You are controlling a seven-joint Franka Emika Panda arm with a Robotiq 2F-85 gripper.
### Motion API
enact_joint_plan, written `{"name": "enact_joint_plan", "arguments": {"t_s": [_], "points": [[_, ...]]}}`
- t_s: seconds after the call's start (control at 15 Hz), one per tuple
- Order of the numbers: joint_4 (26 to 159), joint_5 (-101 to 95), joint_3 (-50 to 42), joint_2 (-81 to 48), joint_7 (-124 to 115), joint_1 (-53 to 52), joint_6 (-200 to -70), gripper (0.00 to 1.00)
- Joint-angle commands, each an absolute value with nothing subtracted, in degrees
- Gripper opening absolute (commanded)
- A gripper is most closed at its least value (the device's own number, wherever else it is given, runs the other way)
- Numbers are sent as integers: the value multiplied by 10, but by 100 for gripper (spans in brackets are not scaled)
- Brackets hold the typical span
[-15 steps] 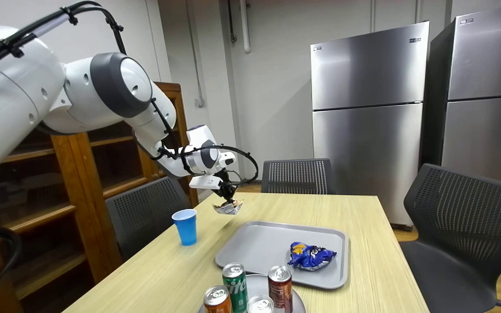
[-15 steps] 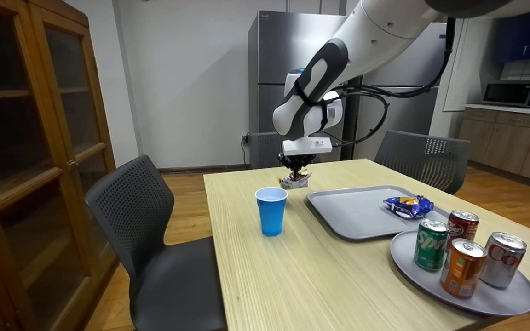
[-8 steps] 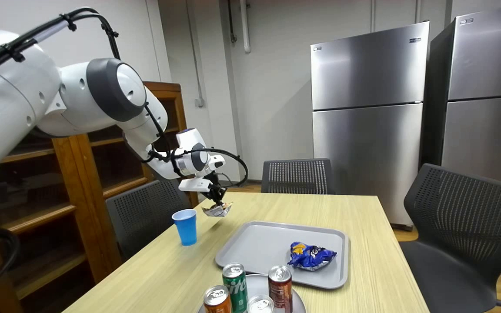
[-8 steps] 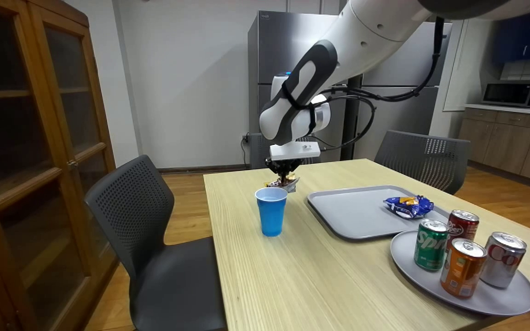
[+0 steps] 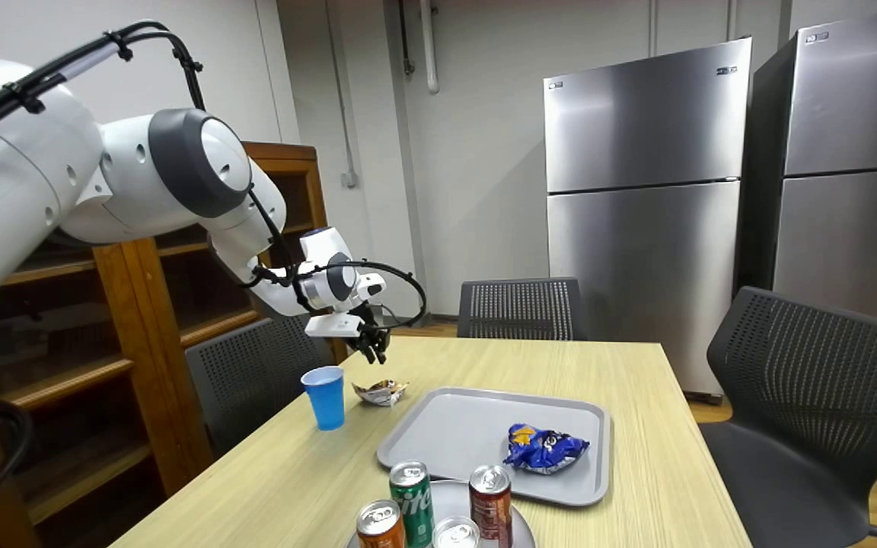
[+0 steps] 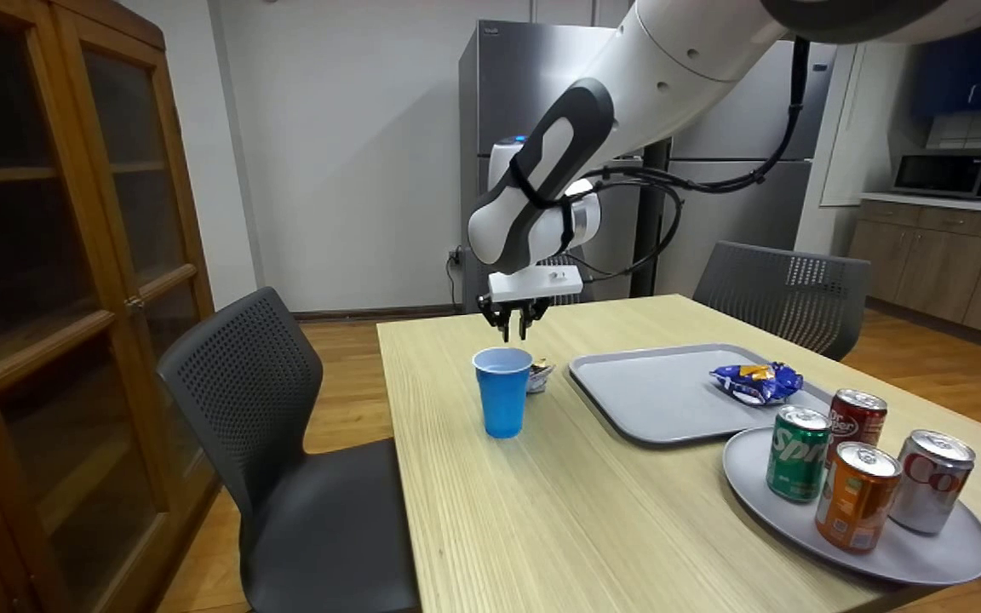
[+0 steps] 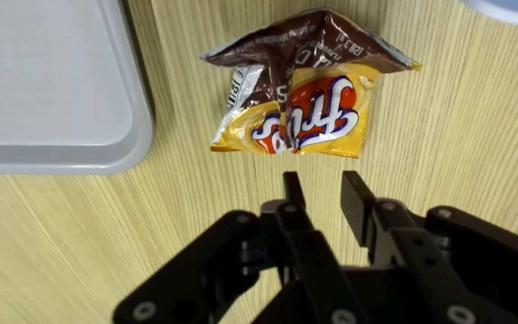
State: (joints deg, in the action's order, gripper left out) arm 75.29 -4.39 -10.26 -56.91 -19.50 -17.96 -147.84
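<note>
My gripper [image 7: 320, 180] stands partly open with nothing between its fingers. In the wrist view a brown and yellow snack bag [image 7: 326, 108], creased down its middle, lies on the wooden table just beyond the fingertips, apart from them. An exterior view shows the gripper [image 5: 375, 359] hanging above that bag [image 5: 381, 392]. In an exterior view the bag [image 6: 539, 377] is partly hidden behind a blue cup [image 6: 503, 396], with the gripper [image 6: 513, 335] above and behind the cup. The cup [image 5: 324, 399] stands upright near the table's edge, beside the bag.
A grey tray [image 5: 454, 426] bearing a blue snack packet [image 5: 549, 449] lies beside the bag; its corner [image 7: 119, 153] shows in the wrist view. A round grey plate [image 6: 754, 494] holds several cans, among them a green one [image 6: 797, 455]. Chairs [image 6: 243, 383] surround the table.
The arm has moved toward the blue cup, leftward in both exterior views. The gripper has opened and let go of the brown and yellow bag, which has dropped onto the table.
</note>
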Motion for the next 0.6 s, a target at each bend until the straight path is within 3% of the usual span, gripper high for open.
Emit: {"name": "enact_joint_plan", "arguments": {"t_s": [0.0,0.33,0.53], "points": [[735,-60,-103,-568,-206,-179,-1458,63],[743,-57,-106,-555,-204,-168,-1468,99],[752,-57,-109,-545,-199,-154,-1476,100]]}}
